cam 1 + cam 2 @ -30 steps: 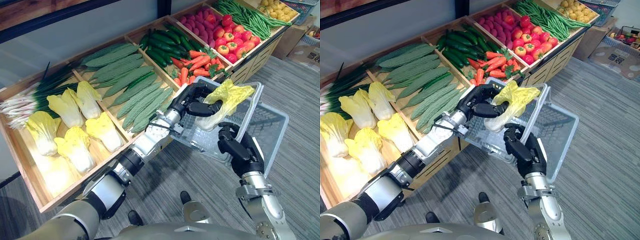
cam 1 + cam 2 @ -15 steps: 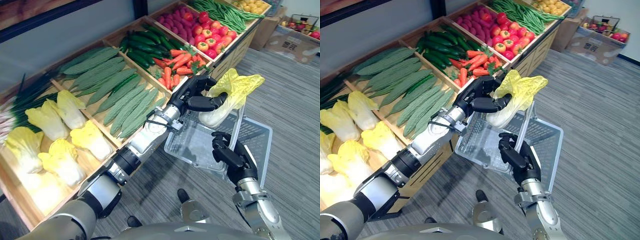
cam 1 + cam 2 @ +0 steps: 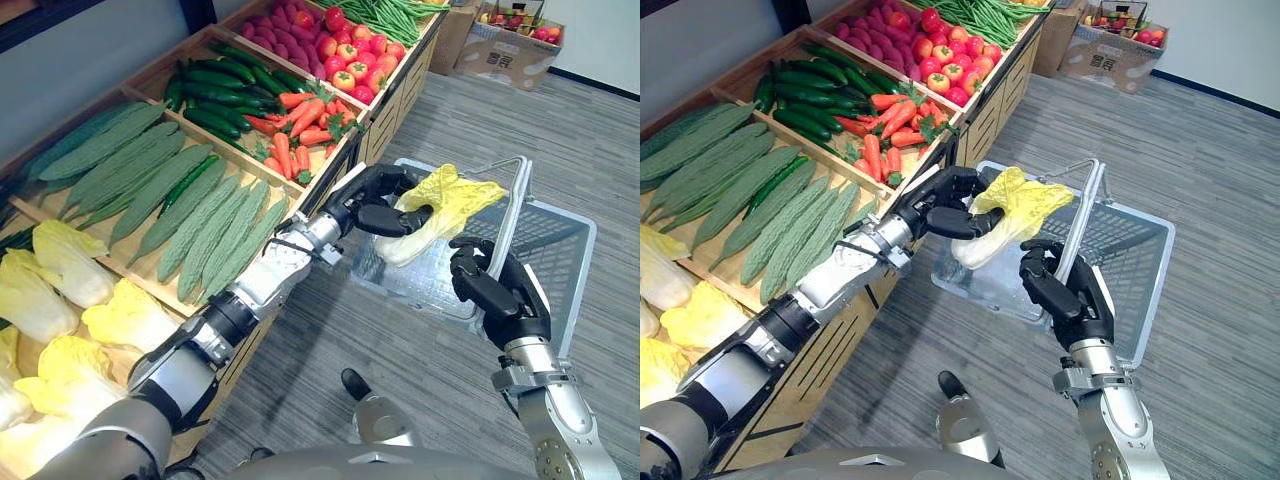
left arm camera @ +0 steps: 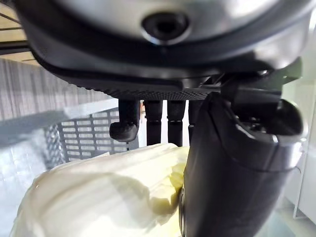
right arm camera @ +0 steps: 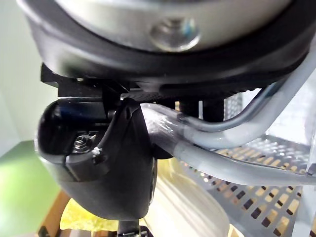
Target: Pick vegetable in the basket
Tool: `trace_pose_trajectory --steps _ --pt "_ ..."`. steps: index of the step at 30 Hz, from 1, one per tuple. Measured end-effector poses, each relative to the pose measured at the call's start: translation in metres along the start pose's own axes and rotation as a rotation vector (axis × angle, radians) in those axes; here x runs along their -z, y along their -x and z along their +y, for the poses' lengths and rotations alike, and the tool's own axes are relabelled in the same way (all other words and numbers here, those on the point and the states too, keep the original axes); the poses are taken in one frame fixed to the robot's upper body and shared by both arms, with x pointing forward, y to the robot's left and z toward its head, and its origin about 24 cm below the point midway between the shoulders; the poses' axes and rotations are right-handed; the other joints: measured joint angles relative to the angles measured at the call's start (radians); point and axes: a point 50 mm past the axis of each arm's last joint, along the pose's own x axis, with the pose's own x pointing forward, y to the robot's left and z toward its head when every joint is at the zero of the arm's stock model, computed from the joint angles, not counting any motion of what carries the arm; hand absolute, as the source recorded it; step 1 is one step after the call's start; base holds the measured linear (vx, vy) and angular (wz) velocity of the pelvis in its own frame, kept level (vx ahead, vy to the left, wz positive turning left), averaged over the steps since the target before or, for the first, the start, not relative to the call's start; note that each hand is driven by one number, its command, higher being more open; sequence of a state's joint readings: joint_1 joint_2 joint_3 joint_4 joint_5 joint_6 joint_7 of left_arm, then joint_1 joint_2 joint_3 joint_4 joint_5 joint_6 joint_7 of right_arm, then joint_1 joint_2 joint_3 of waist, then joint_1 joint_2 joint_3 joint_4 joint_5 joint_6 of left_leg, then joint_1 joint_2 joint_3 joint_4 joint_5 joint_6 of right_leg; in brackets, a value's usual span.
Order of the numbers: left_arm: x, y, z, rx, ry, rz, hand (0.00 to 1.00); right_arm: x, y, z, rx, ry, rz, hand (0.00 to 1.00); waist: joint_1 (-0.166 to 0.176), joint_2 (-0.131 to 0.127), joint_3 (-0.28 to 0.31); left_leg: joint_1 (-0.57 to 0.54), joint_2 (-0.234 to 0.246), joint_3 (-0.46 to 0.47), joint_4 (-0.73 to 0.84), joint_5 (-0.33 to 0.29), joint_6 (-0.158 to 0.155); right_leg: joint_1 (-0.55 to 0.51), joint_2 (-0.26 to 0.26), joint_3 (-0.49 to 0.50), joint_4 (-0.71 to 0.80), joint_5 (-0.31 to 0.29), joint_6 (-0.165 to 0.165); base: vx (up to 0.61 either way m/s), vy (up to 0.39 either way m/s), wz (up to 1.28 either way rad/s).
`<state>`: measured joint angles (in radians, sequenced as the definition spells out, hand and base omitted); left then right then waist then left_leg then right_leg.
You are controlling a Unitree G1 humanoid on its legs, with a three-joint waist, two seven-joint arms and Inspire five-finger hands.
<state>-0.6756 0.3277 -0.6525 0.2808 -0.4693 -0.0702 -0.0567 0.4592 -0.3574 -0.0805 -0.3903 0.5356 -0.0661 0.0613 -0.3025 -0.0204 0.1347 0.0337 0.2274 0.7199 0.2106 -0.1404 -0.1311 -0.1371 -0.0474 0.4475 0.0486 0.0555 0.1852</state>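
1. Cabbage: the pale yellow-green leafy cabbage (image 3: 450, 200) is pinched between thumb and curled fingers of the left hand (image 3: 372, 200). It hangs above the shelf-side part of the grey see-through mesh shopping basket (image 3: 555, 240) and is not yet inside.
2. Right hand (image 3: 497, 290) is wrapped round the basket's silver metal handle bar (image 3: 513, 205), carrying the basket off the grey floor.
3. Risk: leaf tips sit just beside the handle, so lowering straight down could snag them on the bar or the right hand and tip the cabbage out.
4. Risk: letting go from this height near the rim could bounce it over the edge onto the floor.
5. Risk: the basket hangs tilted from a one-hand hold, so a sudden load could swing it.
6. Room: bare mesh bottom is free below and past the handle.
7. Edges: the wooden produce shelf front (image 3: 375, 115) is close beside the left forearm, and the floor side is open.
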Motion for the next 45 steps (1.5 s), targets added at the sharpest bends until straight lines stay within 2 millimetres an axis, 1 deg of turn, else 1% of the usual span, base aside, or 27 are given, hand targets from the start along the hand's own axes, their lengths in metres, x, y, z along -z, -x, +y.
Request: trace_pose_trajectory --steps 3,5,8,10,13,17,20,22,26,27,33,38,39,45 --pt "0.000 0.003 0.007 -0.011 -0.023 0.007 0.00 0.001 0.001 0.001 -0.013 0.016 0.009 0.00 0.001 0.002 0.000 -0.019 0.020 -0.007 0.044 -0.027 0.006 0.000 0.000 -0.001 0.000 0.006 0.008 -0.01 0.009 0.03" --pt "0.001 0.004 0.007 -0.010 -0.034 0.010 0.00 0.002 0.001 0.002 -0.024 0.014 0.012 0.00 0.003 0.005 0.000 -0.030 0.028 -0.013 0.067 -0.040 0.009 0.000 0.000 -0.002 0.000 0.012 0.017 -0.03 0.026 0.04" --pt "0.003 0.005 0.004 0.015 -0.072 0.020 0.00 0.003 0.001 0.006 -0.057 0.008 0.017 0.00 0.009 0.009 0.001 -0.043 0.032 -0.019 0.086 -0.057 0.018 -0.001 -0.002 -0.004 0.001 0.027 0.021 -0.05 0.042 0.04" --pt "0.007 0.006 -0.001 0.040 -0.101 0.033 0.00 0.004 0.001 0.008 -0.072 0.005 0.020 0.00 0.012 0.009 0.001 -0.044 0.032 -0.020 0.086 -0.060 0.019 -0.001 -0.002 -0.004 0.001 0.034 0.021 -0.05 0.035 0.03" --pt "0.021 0.011 -0.017 0.118 -0.170 0.077 0.00 0.005 0.000 0.011 -0.103 0.002 0.022 0.00 0.024 0.009 0.001 -0.045 0.033 -0.020 0.088 -0.060 0.020 -0.002 -0.002 -0.003 0.000 0.036 0.020 0.00 0.000 0.00" --pt "0.037 0.018 -0.030 0.148 -0.179 0.120 0.00 0.004 -0.001 0.013 -0.136 0.017 0.029 0.00 0.024 0.009 0.001 -0.061 0.044 -0.019 0.103 -0.059 0.019 -0.015 0.004 -0.003 0.000 0.036 0.020 -0.01 -0.008 -0.04" --pt "0.047 0.017 -0.036 0.159 -0.217 0.156 0.00 0.004 -0.001 0.013 -0.140 0.016 0.029 0.00 0.025 0.007 0.002 -0.075 0.051 -0.019 0.122 -0.060 0.017 -0.019 0.004 -0.003 -0.010 0.035 0.019 -0.01 -0.012 -0.02" --pt "0.053 0.014 -0.043 0.176 -0.277 0.179 0.00 0.005 -0.001 0.015 -0.146 0.013 0.032 0.00 0.025 0.005 0.003 -0.093 0.067 -0.024 0.159 -0.072 0.017 -0.020 0.005 -0.004 -0.022 0.030 0.014 -0.03 -0.017 -0.01" --pt "0.063 0.010 -0.057 0.205 -0.320 0.211 0.00 0.007 0.000 0.017 -0.156 0.008 0.038 0.00 0.024 0.003 0.004 -0.115 0.093 -0.034 0.215 -0.093 0.011 -0.019 0.014 -0.006 -0.022 0.024 0.013 -0.03 0.009 0.00" --pt "0.066 0.009 -0.061 0.212 -0.340 0.216 0.00 0.007 0.000 0.017 -0.157 0.007 0.038 0.00 0.025 0.002 0.005 -0.121 0.099 -0.037 0.231 -0.102 0.014 -0.019 0.015 -0.006 -0.022 0.023 0.013 -0.04 0.033 0.02" --pt "0.074 0.008 -0.069 0.238 -0.488 0.228 0.00 0.008 0.000 0.020 -0.182 -0.002 0.041 0.00 0.028 0.001 0.005 -0.142 0.115 -0.047 0.283 -0.135 0.019 -0.019 0.015 -0.008 -0.018 0.027 0.008 -0.01 0.068 0.01" --pt "0.084 0.010 -0.071 0.246 -0.556 0.263 0.00 0.009 0.000 0.024 -0.207 -0.013 0.042 0.00 0.030 0.001 0.007 -0.153 0.119 -0.058 0.305 -0.145 0.029 -0.019 0.013 -0.018 -0.018 0.027 0.008 0.03 0.069 0.04" --pt "0.084 0.010 -0.071 0.244 -0.572 0.266 1.00 0.009 0.000 0.024 -0.208 -0.014 0.042 0.00 0.030 0.001 0.007 -0.155 0.119 -0.060 0.307 -0.146 0.029 -0.019 0.012 -0.019 -0.018 0.027 0.008 0.03 0.072 0.07" --pt "0.083 0.009 -0.066 0.220 -0.575 0.267 1.00 0.011 0.000 0.027 -0.194 -0.047 0.030 0.00 0.030 0.003 0.008 -0.163 0.115 -0.074 0.307 -0.148 0.030 -0.016 0.006 -0.033 -0.018 0.027 0.007 0.01 0.046 0.07"
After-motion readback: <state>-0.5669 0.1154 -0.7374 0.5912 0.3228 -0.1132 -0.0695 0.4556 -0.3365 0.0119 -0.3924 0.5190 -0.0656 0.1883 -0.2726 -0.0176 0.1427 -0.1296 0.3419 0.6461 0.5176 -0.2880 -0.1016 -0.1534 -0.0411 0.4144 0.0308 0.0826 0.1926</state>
